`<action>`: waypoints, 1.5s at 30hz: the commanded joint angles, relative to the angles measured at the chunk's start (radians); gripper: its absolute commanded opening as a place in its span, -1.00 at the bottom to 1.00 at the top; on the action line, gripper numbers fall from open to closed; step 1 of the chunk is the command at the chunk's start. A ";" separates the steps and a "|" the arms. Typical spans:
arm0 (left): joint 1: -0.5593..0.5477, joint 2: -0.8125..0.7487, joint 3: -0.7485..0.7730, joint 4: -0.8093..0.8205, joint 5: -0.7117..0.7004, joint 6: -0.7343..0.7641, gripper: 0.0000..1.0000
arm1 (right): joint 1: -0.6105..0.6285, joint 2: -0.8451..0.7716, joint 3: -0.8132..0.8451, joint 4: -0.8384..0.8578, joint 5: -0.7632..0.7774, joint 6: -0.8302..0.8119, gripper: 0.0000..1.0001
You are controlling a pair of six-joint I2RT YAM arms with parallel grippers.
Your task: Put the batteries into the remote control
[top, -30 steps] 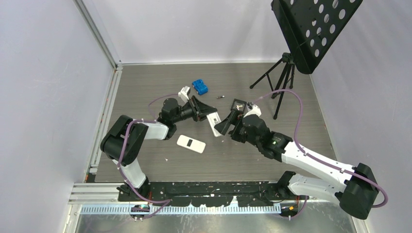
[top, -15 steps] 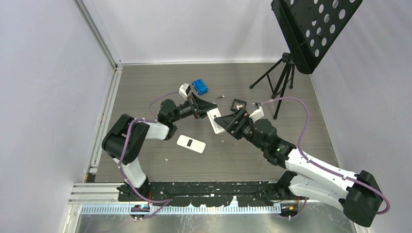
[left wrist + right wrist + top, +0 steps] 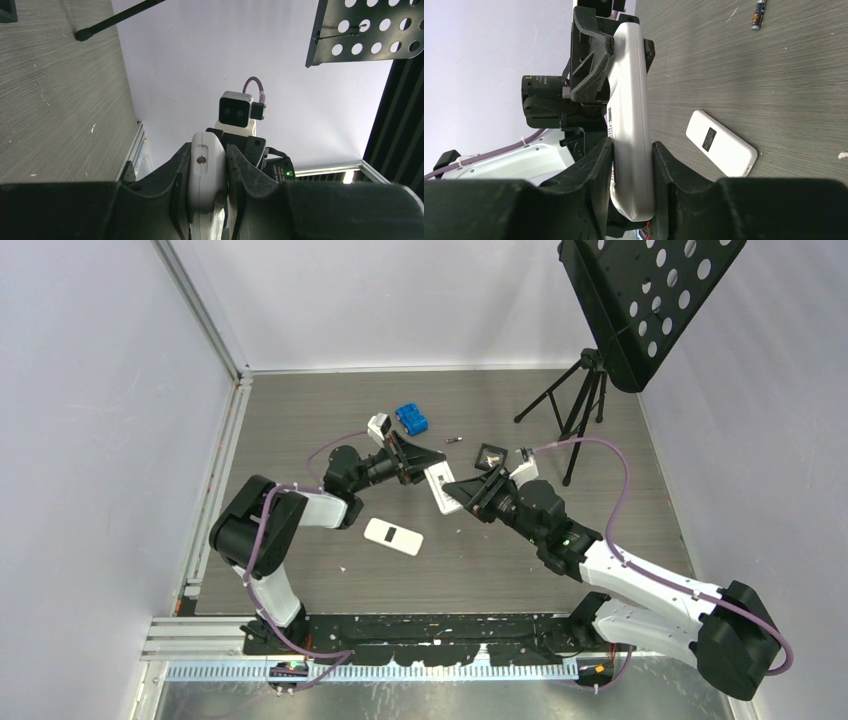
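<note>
A: Right wrist view has the remote control standing edge-on, off the table, with the right gripper clenched on its near end. Why two arms on one thing?

B: The left gripper is clamped on the far end, so the body hangs between them above the middle of the table. My guess is that one arm steadies it while the other gets a better hold, so the battery slot can be turned to face a free gripper.

A: And what goes inside?

B: Only one battery is plain to see, lying loose just beyond the grippers, near a blue block. I can see none sitting in the remote.

A: That white slab with the black rectangle?

B: It lies flat on the near side of the table, apart from everything. It's likely the cover, out of the way so the compartment is open.
</note>
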 commanded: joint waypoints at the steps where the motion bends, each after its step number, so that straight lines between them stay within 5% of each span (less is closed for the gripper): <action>1: -0.005 -0.047 0.006 0.066 0.020 0.017 -1.00 | -0.009 0.010 0.022 -0.002 0.011 -0.055 -0.34; 7: -0.005 -0.057 0.012 0.038 0.051 0.064 -1.00 | -0.018 -0.019 0.053 -0.024 -0.098 -0.190 0.47; 11: -0.005 -0.076 0.024 0.031 0.115 0.096 -1.00 | -0.043 -0.027 0.068 -0.018 -0.239 -0.282 0.54; 17: -0.005 -0.129 0.047 -0.025 0.230 0.162 -1.00 | -0.072 0.013 0.080 0.028 -0.422 -0.332 0.42; 28: -0.005 -0.178 0.068 -0.077 0.255 0.203 -0.94 | -0.074 0.121 0.119 0.139 -0.499 -0.310 -0.33; 33: -0.005 -0.231 0.067 -0.248 0.199 0.321 -0.39 | -0.075 0.119 0.132 0.099 -0.466 -0.315 -0.67; 38: -0.003 -0.361 0.099 -0.716 0.049 0.633 0.46 | -0.077 0.102 0.167 -0.104 -0.353 -0.391 -0.81; 45: 0.079 -0.472 0.099 -1.092 -0.263 0.814 0.91 | -0.088 0.092 0.218 -0.465 -0.034 -0.498 -0.91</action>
